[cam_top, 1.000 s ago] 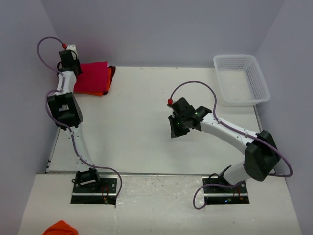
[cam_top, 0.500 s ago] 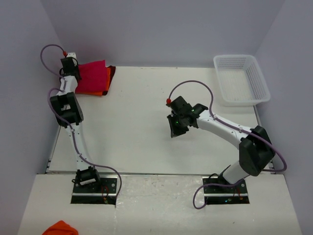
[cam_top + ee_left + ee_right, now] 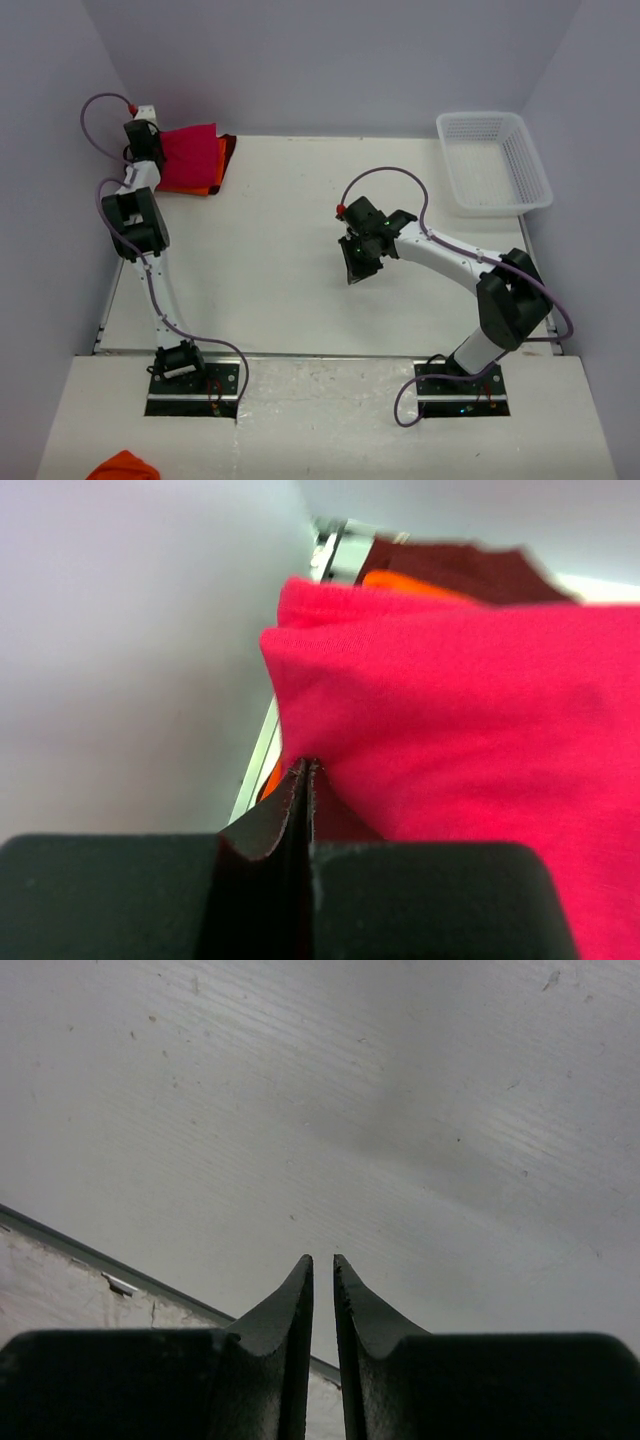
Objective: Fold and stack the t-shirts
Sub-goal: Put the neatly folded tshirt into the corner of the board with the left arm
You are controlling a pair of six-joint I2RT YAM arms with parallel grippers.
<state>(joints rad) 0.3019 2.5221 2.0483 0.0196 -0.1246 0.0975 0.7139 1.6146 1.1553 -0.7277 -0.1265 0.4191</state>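
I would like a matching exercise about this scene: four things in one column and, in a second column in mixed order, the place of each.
Things:
1. pink t-shirt
2. orange t-shirt
3. white basket
4. right gripper

Places:
a. far right corner of the table
b. above the bare middle of the table
c. far left corner, lying on top
d. far left corner, underneath, only its edges showing

Pairs: 1-c, 2-d, 3-a, 4-b
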